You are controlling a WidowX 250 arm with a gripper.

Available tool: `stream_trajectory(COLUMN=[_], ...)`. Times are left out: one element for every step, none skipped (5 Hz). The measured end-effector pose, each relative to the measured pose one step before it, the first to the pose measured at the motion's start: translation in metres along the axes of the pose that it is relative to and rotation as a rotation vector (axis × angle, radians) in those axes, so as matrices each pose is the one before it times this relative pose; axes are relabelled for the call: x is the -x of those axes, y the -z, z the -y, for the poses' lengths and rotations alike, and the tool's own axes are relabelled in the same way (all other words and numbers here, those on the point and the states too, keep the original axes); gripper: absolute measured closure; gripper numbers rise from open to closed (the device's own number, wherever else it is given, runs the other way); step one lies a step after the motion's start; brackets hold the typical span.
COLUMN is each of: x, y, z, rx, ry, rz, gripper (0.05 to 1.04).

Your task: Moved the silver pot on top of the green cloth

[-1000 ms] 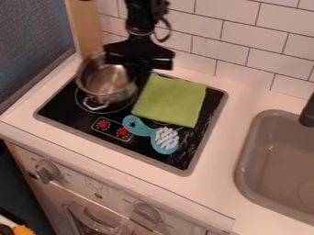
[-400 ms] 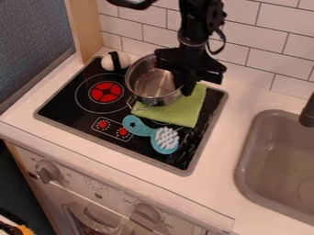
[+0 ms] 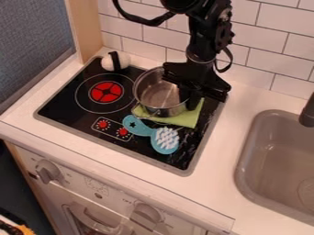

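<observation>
The black gripper hangs at the right rim of the silver pot, shut on the pot's wall. Over the green cloth is the silver pot, upright, its wire handle toward the front left. The pot covers much of the cloth, whose front and right parts show around it. Whether the pot's base touches the cloth I cannot tell.
A blue brush with white bristles lies just in front of the cloth on the black stove top. A white and black object sits at the stove's back left corner. The grey sink is at right.
The gripper and pot have moved right from the left burner to over the cloth, and slightly forward lately. The red burner and the white and black object have come into sight.
</observation>
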State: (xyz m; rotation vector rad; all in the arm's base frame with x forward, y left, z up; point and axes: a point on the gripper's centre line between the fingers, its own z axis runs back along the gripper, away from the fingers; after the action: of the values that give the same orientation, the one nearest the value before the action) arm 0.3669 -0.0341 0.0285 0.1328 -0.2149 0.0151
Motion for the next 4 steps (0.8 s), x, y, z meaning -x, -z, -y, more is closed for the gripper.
stream_trajectory(x=[0.00176, -0.00103, 0.00116, 0.00245], y=[0.00543, 0.00010, 0.00098, 0.00135], z=[0.00451, 0.00073, -0.00009, 0.00094], rx=[0.0186, 0.0376, 0.0318, 0.0073], ry=[0.0170, -0.0084, 0.0015, 0.0110], rz=[-0.0365, 0.0017, -0.0118, 0.0002], gripper=[0.791, 0.505, 0.202, 0.069])
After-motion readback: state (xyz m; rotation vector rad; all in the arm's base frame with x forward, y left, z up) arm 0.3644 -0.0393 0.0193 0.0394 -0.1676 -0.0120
